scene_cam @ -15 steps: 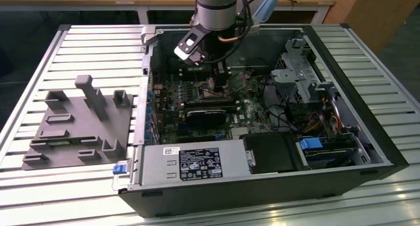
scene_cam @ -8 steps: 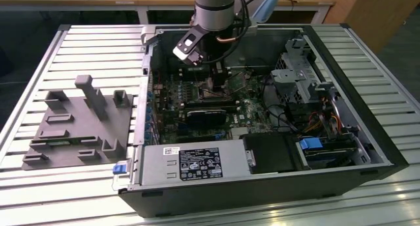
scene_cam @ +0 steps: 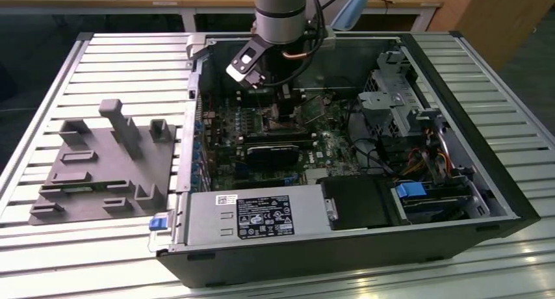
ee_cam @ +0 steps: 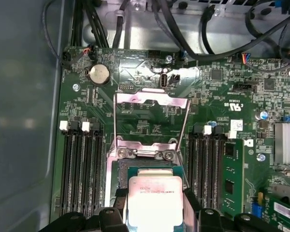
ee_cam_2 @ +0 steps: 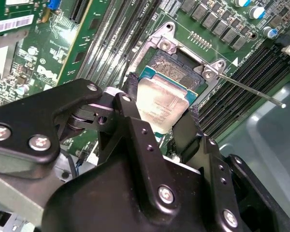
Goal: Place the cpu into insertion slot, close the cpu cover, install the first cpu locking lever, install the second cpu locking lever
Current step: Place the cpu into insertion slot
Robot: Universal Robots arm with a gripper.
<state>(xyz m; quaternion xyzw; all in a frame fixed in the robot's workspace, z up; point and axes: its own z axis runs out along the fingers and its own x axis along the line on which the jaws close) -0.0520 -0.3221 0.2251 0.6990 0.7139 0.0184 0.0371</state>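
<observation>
open black metal computer case [scene_cam: 347, 263] on slatted metal worktop [scene_cam: 121, 52] | green motherboard [ee_cam: 208, 92] | black gripper [ee_cam_2: 162, 102] clamped on flat silvery-tan square cpu [ee_cam_2: 158, 110] | thin grey metal cpu cover [ee_cam: 152, 101] swung open | square black-framed insertion slot [ee_cam_2: 183, 60] | cpu partly over insertion slot, seating unclear

The case [scene_cam: 347, 260] lies on the table [scene_cam: 113, 58], a fixture [scene_cam: 95, 175] just beside it at the exterior view's left. On the board [ee_cam: 212, 92] inside, the gripper [ee_cam_2: 162, 95] holds the cpu [ee_cam: 154, 200] over the slot [ee_cam_2: 179, 58]; memory slots [ee_cam: 79, 164] flank it, the cover [ee_cam: 151, 101] open at one edge
</observation>
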